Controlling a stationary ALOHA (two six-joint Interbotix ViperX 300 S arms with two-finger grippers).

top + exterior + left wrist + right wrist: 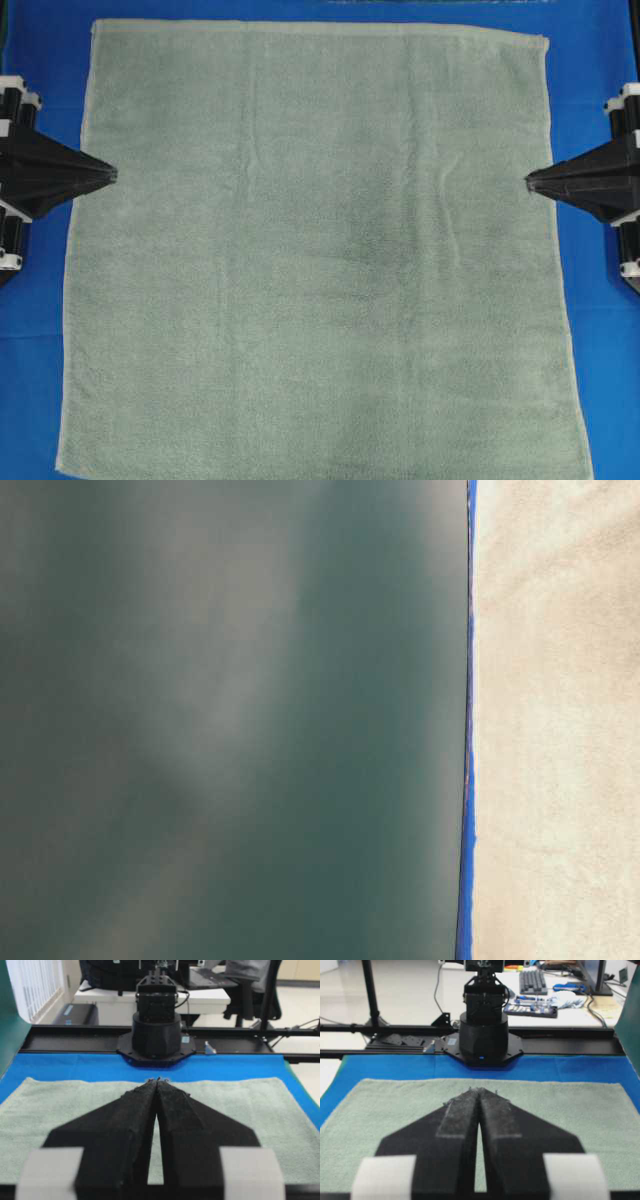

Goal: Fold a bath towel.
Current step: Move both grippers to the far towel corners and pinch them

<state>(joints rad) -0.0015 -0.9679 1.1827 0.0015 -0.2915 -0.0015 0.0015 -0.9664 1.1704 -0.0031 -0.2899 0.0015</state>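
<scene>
The pale sage-green bath towel [320, 260] lies flat and spread out on the blue table cloth, filling most of the overhead view. My left gripper [112, 176] is shut and empty, its tip at the towel's left edge. My right gripper [530, 181] is shut and empty, its tip at the towel's right edge. In the left wrist view the shut gripper [157, 1081] points across the towel [60, 1115]. In the right wrist view the shut gripper [479, 1091] points across the towel [580, 1115].
The blue table cloth [40, 50] borders the towel on all sides. Each wrist view shows the opposite arm's black base [156, 1035] [483, 1035] beyond the towel's far edge. The table-level view is blurred green, with a thin blue strip [468, 730].
</scene>
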